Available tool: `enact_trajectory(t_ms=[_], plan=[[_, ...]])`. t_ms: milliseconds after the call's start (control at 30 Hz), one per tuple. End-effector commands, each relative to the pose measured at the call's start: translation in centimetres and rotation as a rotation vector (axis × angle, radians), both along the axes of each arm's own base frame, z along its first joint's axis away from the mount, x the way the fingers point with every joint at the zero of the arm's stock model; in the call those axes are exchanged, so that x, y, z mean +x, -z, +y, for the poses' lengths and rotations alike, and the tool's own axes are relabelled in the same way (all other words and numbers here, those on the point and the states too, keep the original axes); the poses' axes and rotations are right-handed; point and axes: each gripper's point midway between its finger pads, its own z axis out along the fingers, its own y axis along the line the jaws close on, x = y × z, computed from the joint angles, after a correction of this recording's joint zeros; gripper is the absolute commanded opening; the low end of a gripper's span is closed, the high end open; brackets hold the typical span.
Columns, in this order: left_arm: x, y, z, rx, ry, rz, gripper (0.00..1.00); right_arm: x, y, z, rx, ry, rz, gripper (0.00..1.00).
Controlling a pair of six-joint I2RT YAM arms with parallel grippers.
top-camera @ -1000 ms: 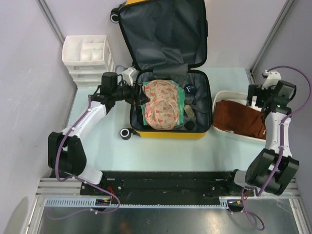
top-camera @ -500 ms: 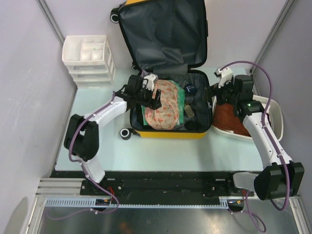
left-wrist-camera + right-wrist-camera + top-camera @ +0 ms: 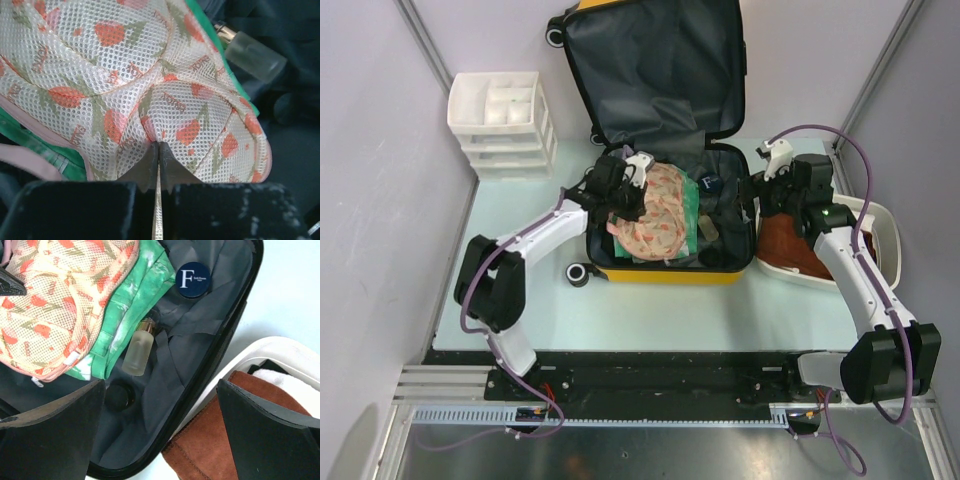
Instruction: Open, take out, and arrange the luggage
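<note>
2 grippers, 1 closed and 1 open.
My left gripper (image 3: 159, 146) is closed tight, its fingertips pinching a fold of the mesh pouch (image 3: 125, 75); my right gripper (image 3: 161, 390) hangs with jaws wide apart, holding nothing.

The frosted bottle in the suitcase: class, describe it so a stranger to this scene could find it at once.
Start at the open yellow luggage. In its lined base, beside the green cloth under the red-printed mesh pouch, lies a small bottle. It alone is pale, frosted and elongated with a gold collar, unlike the round dark-blue tin marked F.
</note>
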Motion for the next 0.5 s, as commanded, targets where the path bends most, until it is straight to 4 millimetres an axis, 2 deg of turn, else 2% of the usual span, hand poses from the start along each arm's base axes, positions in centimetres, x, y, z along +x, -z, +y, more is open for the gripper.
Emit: enact_trajectory(t_ms=[0,33,67,167,333,467], plan=[[-1.4,-7.4,-0.9,-0.136,0.083,-0.104,0.00,-0.1,-2.7,2.5,0.089,-0.105,-0.058,0.98],[-1.9,-8.7,-0.9,-0.169,0.111,-0.115,0.00,-0.2,-2.9,3.0,0.090,-0.139,-0.071,0.98],[-3.3,-9.8,-1.9,-0.224,0.191,-0.103,0.00,-0.4,-3.1,3.5,0.096,-0.170,-0.078,0.98],[-4.8,-11.8,-2.3,-0.269,0.276,-0.129,0.00,-0.7,-3.7,4.6,0.135,-0.229,-0.092,0.98],[-5.6,-12.4,-2.2,-0.292,0.294,-0.125,0.00,-0.3,-3.6,6.2,0.133,-0.264,-0.109,0.98],[-7.8,-12.6,-3.4,-0.346,0.428,-0.093,0.00,-0.6,-3.7,8.8,0.141,-0.361,-0.137,0.99]])
